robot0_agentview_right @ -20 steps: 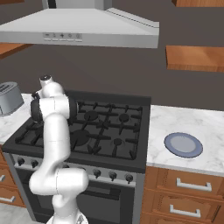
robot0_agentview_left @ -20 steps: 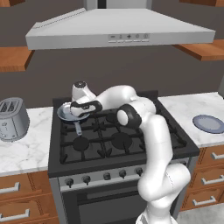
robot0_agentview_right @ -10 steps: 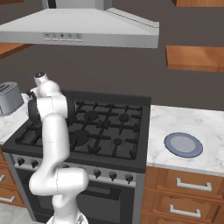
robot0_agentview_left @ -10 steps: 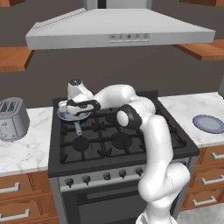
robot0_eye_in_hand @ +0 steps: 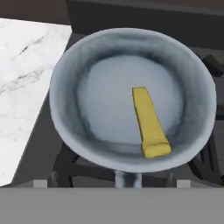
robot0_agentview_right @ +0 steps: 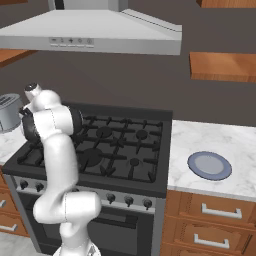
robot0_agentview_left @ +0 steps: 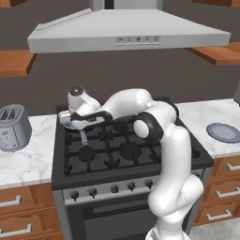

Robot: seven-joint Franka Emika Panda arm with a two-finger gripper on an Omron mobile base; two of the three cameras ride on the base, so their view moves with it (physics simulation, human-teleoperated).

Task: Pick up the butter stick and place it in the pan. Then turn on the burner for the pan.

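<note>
Dark cast-iron grates cover the black stove [robot0_agentview_left: 122,150], set between white marble counters over wooden drawers. At its back left corner sits the pan [robot0_agentview_left: 70,121], round and silver-grey, its straight handle pointing toward the front. From above, the hand view adds what the base views hide: the butter stick [robot0_eye_in_hand: 150,122], a smooth pale-yellow bar, lies inside the pan [robot0_eye_in_hand: 131,98] on its blue-grey floor, right of centre. The gripper [robot0_agentview_left: 77,121] hovers over the pan, jaws spread, holding nothing. Right base view catches a flat blue-grey plate [robot0_agentview_right: 209,165] on the marble.
</note>
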